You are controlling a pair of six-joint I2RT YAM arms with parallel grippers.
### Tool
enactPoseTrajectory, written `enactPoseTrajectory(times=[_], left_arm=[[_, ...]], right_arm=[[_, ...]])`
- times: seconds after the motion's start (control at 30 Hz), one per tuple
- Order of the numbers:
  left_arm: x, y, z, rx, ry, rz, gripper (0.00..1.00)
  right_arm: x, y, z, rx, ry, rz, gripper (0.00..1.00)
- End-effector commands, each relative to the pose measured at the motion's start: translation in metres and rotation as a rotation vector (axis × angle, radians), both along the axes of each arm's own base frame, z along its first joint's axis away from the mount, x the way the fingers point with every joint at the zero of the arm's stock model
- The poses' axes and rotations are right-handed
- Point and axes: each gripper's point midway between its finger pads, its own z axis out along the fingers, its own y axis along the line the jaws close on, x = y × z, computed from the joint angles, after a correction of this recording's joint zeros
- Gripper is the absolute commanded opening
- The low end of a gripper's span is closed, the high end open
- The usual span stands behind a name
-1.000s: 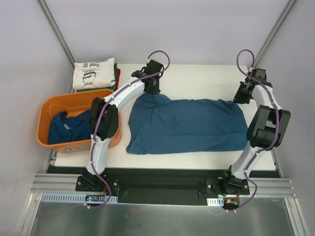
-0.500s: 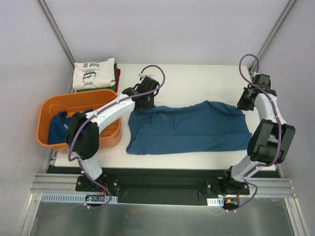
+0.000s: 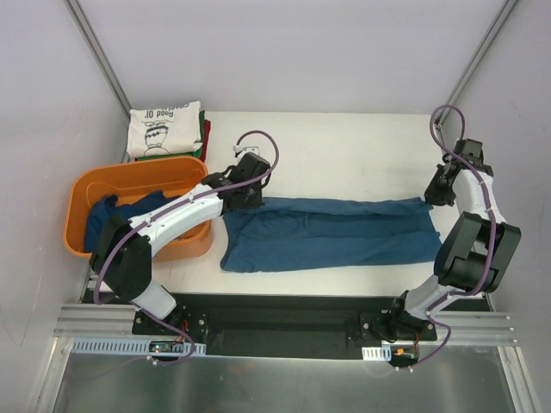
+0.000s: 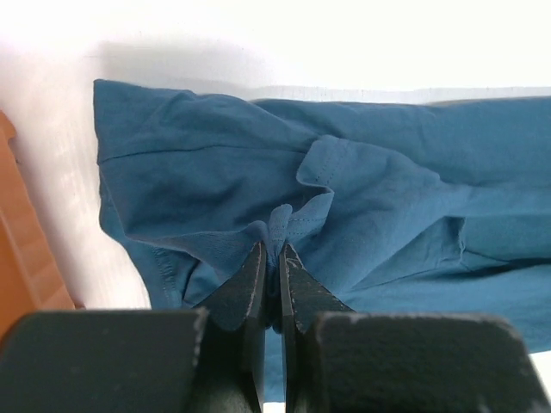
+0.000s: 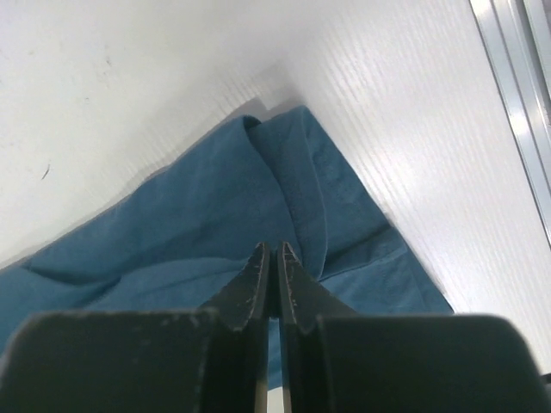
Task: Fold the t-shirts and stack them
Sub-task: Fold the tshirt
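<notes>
Crosswise on the bench (image 3: 344,142) lies the blue t-shirt (image 3: 327,234), long axis arm to arm. Left tool (image 4: 271,251) and right tool (image 5: 272,249) each clamp its far edge.

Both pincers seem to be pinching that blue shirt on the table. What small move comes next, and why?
Probably open both pincers and let the pinched far edge drop. The left pincer and right pincer are shut on the far edge of the blue shirt, one at each end, while its near part lies flat, so the fold looks half made.
</notes>
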Motion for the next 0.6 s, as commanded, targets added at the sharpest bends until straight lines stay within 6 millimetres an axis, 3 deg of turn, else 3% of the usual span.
enactPoseTrajectory(times=[0.0,0.37,0.47,0.5,0.57], left_arm=[[-0.008,0.001,0.013,-0.034,-0.044,0.023,0.0],[-0.043,-0.007,-0.019,-0.073,0.066,-0.003,0.0],[-0.054,-0.011,-0.03,-0.088,0.117,-0.029,0.12],[-0.058,-0.013,-0.031,-0.094,0.13,-0.039,0.25],[-0.069,-0.015,-0.031,-0.126,0.156,-0.065,0.39]], right_arm=[[-0.014,-0.011,0.006,-0.032,0.014,-0.026,0.01],[-0.019,-0.015,-0.01,-0.006,0.066,-0.066,0.04],[-0.028,-0.016,-0.02,-0.004,0.118,-0.093,0.05],[-0.034,-0.018,-0.023,-0.017,0.143,-0.11,0.07],[-0.045,-0.018,-0.027,-0.023,0.192,-0.135,0.11]])
